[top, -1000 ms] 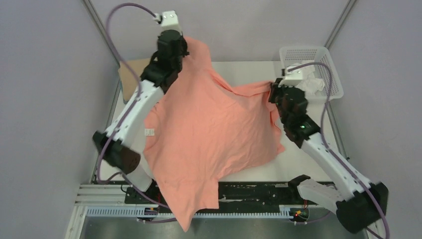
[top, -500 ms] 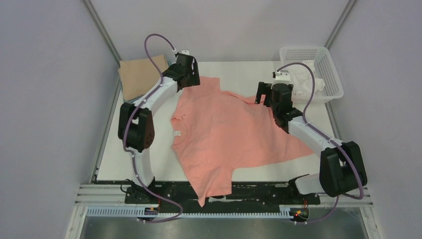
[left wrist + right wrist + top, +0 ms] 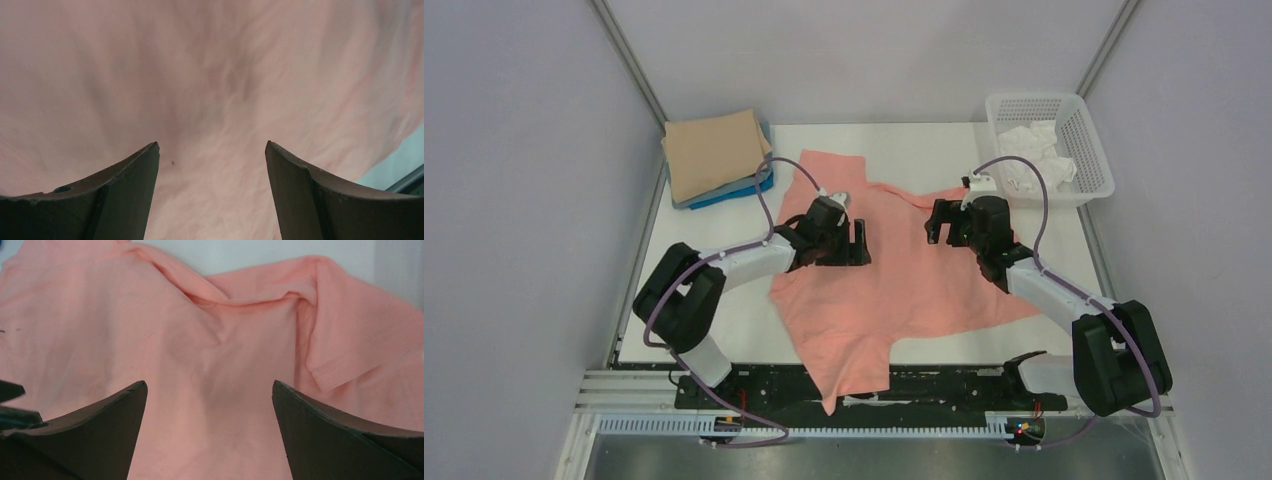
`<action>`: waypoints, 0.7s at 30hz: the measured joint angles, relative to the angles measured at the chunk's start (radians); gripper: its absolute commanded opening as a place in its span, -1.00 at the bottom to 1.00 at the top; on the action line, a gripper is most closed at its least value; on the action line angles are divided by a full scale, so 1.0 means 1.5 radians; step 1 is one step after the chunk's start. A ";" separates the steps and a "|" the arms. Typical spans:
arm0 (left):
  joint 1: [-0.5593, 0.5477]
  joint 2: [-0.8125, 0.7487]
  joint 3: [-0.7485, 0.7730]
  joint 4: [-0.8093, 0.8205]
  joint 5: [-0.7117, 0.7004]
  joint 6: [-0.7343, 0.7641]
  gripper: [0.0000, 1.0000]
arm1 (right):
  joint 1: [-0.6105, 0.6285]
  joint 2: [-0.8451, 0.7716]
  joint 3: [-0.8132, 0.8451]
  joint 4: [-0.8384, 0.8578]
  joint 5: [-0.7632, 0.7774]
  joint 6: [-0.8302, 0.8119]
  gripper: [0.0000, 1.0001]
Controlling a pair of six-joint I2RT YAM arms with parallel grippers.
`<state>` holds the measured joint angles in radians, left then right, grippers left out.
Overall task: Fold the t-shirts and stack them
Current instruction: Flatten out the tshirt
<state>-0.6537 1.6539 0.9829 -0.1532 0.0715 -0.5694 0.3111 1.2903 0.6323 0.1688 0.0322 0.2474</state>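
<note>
A salmon-pink t-shirt (image 3: 894, 285) lies spread and wrinkled across the table, its lower end hanging over the near edge. My left gripper (image 3: 860, 245) hovers open over the shirt's left-middle part; the left wrist view shows only pink cloth (image 3: 210, 75) between its fingertips (image 3: 212, 143). My right gripper (image 3: 934, 222) stands open above the shirt's upper right, facing the left one. In the right wrist view a folded corner of the shirt lies beyond its open jaws (image 3: 209, 382). At the back left sits a stack of folded t-shirts, tan (image 3: 714, 152) on top, with grey and blue (image 3: 746, 190) edges beneath.
A white mesh basket (image 3: 1092, 150) holding white cloth stands at the back right corner. Grey walls close in both sides. The arm bases and a black rail (image 3: 944, 385) run along the near edge, partly under the shirt's hanging end.
</note>
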 measured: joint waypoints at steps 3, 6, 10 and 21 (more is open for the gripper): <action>-0.002 0.004 -0.061 0.019 0.008 -0.033 0.67 | 0.000 0.000 -0.008 -0.001 -0.021 0.001 0.96; 0.005 -0.008 -0.090 0.051 -0.001 -0.055 0.68 | 0.000 0.000 -0.011 -0.004 -0.030 0.000 0.95; 0.008 -0.057 -0.147 0.066 -0.048 -0.092 0.70 | 0.001 0.003 -0.011 -0.021 -0.030 -0.008 0.95; 0.092 -0.179 -0.234 -0.013 -0.137 -0.138 0.73 | 0.055 0.128 0.071 -0.036 -0.032 -0.014 0.96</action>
<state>-0.5156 1.3861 0.6319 -0.1722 -0.1337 -0.7757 0.3943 1.4818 0.7391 0.1150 -0.0151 0.2260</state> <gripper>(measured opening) 0.862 0.979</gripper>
